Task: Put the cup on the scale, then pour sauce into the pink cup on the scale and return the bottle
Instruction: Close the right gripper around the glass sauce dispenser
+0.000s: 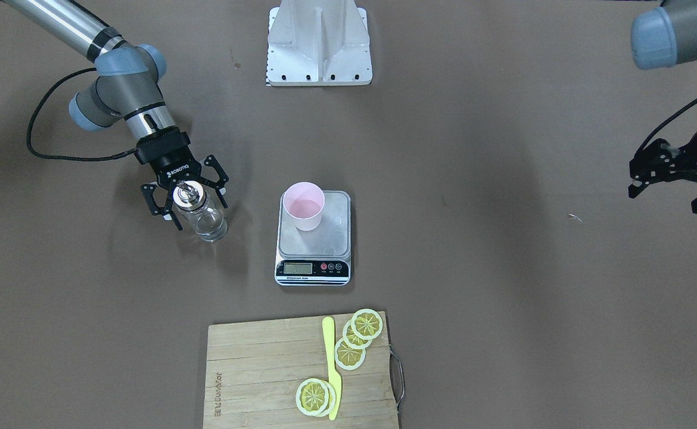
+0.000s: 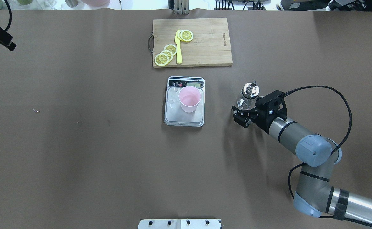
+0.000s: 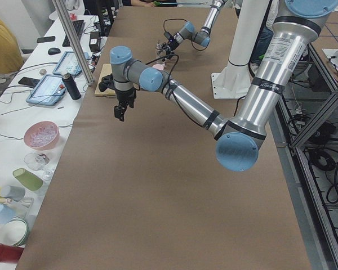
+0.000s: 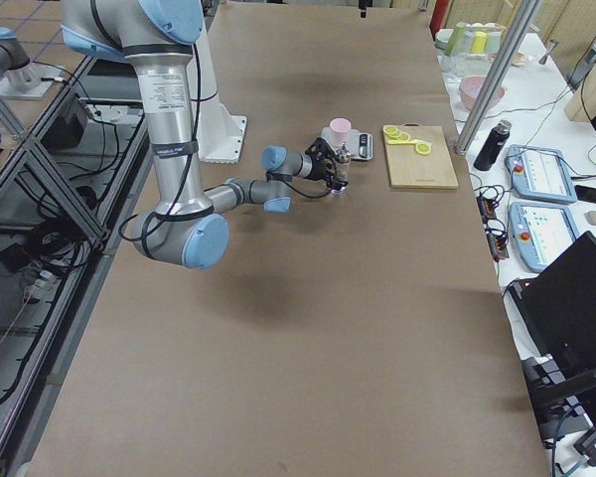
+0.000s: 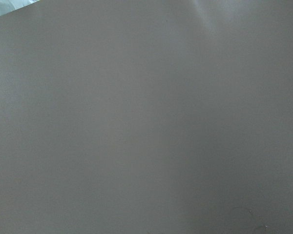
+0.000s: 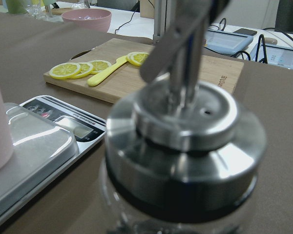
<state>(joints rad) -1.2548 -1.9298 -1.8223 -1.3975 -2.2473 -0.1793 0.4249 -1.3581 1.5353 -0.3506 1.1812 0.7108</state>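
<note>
Going left to right in the overhead view, the left gripper (image 1: 663,193) sits way out at the far left edge, half cut off. As far as we can make out, its jaws are spread with nothing in them, and its wrist camera shows only bare brown table (image 2: 78,143). In the middle, the wooden cutting board (image 2: 205,41) lies at the far side with lemon slices (image 2: 166,54) and a yellow plastic knife (image 2: 178,47) on it. Just nearer the robot is the scale (image 2: 173,114), with the pink cup (image 2: 189,100) upright on its steel platform. We can't read the display, and we can't tell if there's anything in the cup. To the right, well apart from the scale, the bottle (image 2: 249,92) stands upright on the table. The right gripper (image 1: 199,211) has its jaws spread on either side of it, and whether they touch the glass isn't clear. In the right wrist view, the blurry metal spout fills most of the frame, and the cup is cut off at the left edge.
</note>
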